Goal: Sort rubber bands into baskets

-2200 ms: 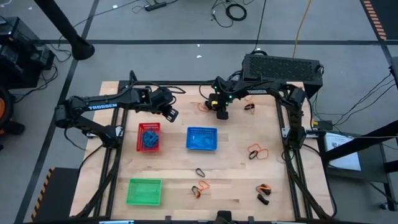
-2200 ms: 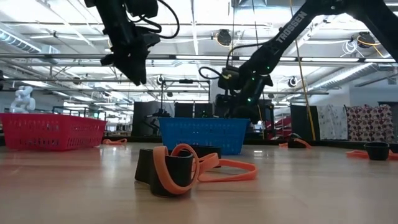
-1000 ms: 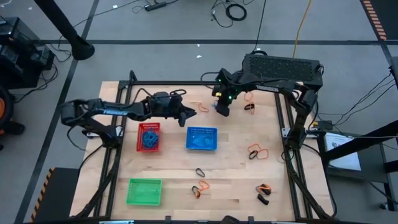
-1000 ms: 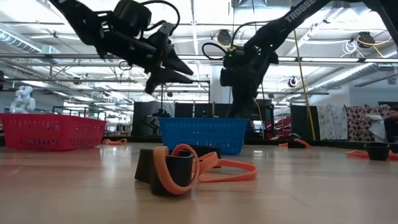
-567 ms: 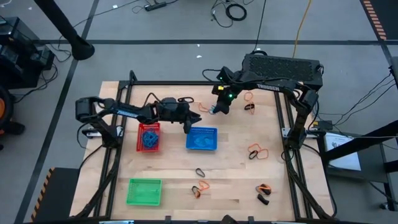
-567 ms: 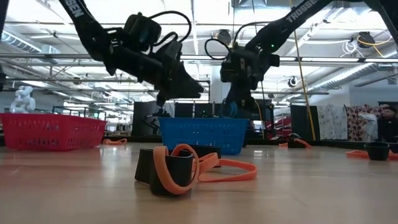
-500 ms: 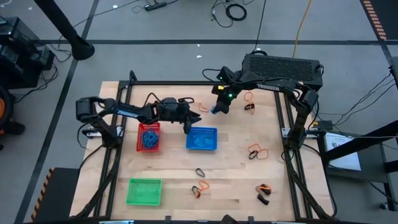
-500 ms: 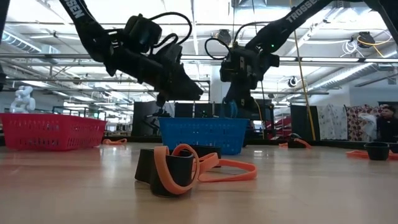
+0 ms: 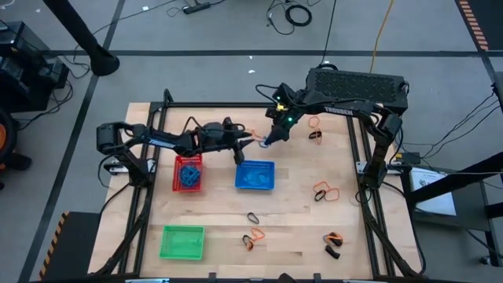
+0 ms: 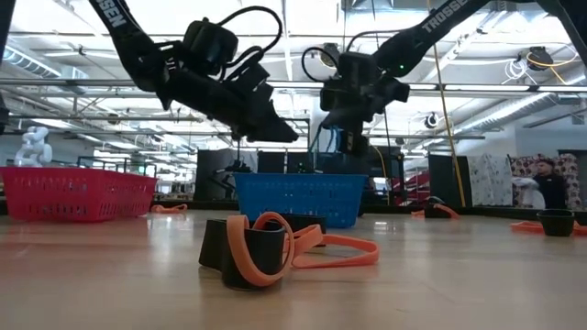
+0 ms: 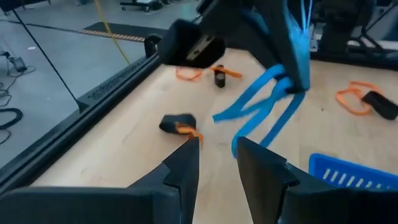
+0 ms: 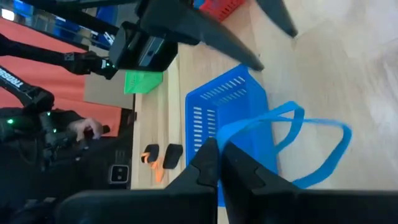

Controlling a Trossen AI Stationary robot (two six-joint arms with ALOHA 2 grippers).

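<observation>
The right hand [image 9: 267,142], gripping a blue rubber band [image 11: 264,102], has swung toward the open left hand [image 9: 245,144] above the blue basket [image 9: 255,175]; handover looks likely.

Bench: pale wooden bench [image 9: 299,212] inside a black frame.
Baskets: red plastic mesh basket [image 9: 188,173] on the left side, blue plastic mesh basket [image 9: 255,175] at centre, green plastic mesh basket [image 9: 182,241] near the front left corner.
Loose bands: orange and black rubber loops [image 9: 325,191] scattered right and front.
</observation>
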